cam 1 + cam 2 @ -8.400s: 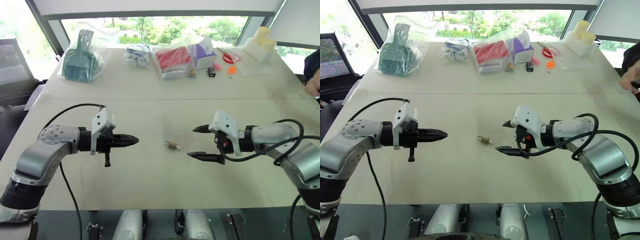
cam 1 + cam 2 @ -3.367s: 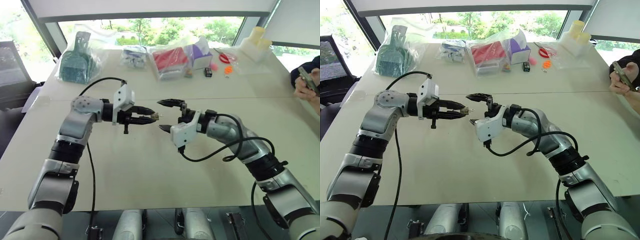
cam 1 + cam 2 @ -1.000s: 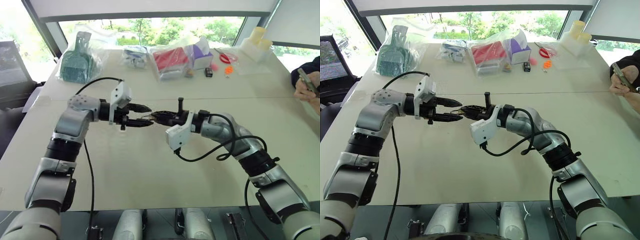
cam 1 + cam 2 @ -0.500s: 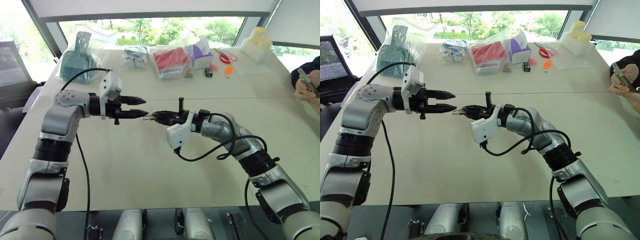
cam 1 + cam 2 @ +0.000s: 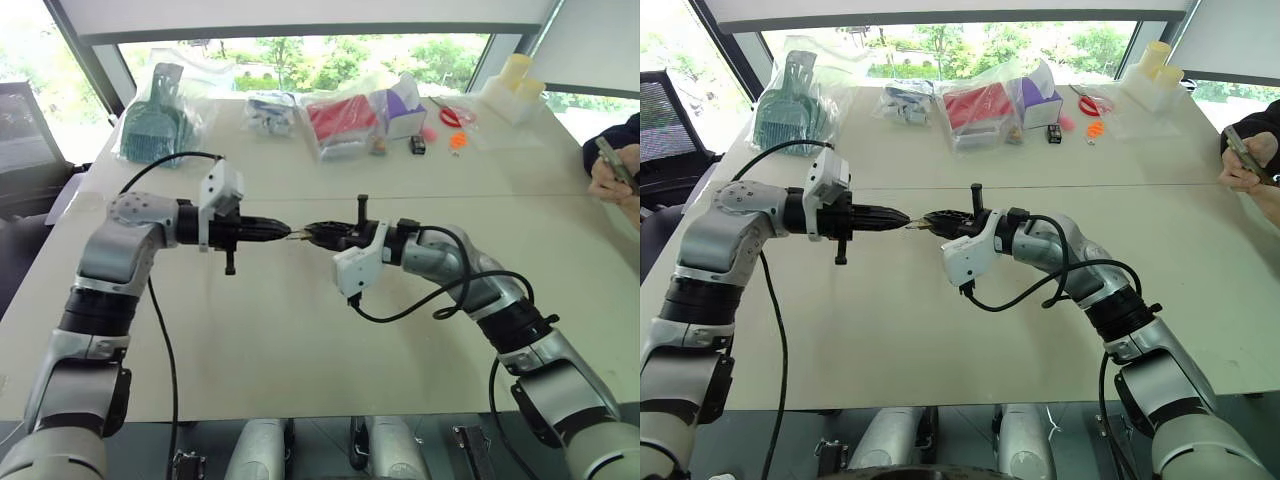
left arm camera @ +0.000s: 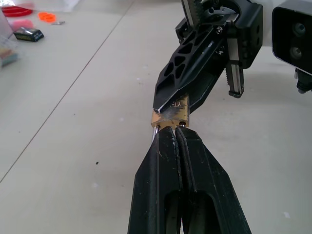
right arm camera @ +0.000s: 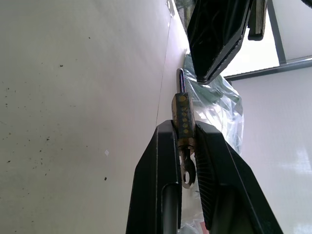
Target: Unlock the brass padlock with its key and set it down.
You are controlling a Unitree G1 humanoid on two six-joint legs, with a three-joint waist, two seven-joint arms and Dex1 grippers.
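Note:
My right gripper (image 7: pixel 184 141) is shut on the brass padlock (image 7: pixel 184 117) and holds it above the middle of the table (image 5: pixel 300 350), pointing left. The key (image 7: pixel 188 171) hangs from the padlock's underside, between the right fingers. The thin shackle (image 7: pixel 181 80) sticks out toward my left gripper (image 6: pixel 171 130). That gripper is shut, and its tips are just above the shackle end of the padlock (image 6: pixel 170 115). One silvery leg of the shackle (image 6: pixel 155 135) shows beside the left fingertip. In the head views the two grippers meet tip to tip at the padlock (image 5: pixel 298 236).
Bagged goods line the table's far side: a green scoop (image 5: pixel 155 110), a red pack (image 5: pixel 345 118), a purple box (image 5: pixel 405 102), red scissors (image 5: pixel 455 113) and pale containers (image 5: pixel 515 80). A person's hands with a phone (image 5: pixel 612 168) are at the right edge.
My left gripper's fingers have gone from apart to shut. Half a second ago it was already close to the padlock; now its tips are just above the shackle. The right arm is still now.

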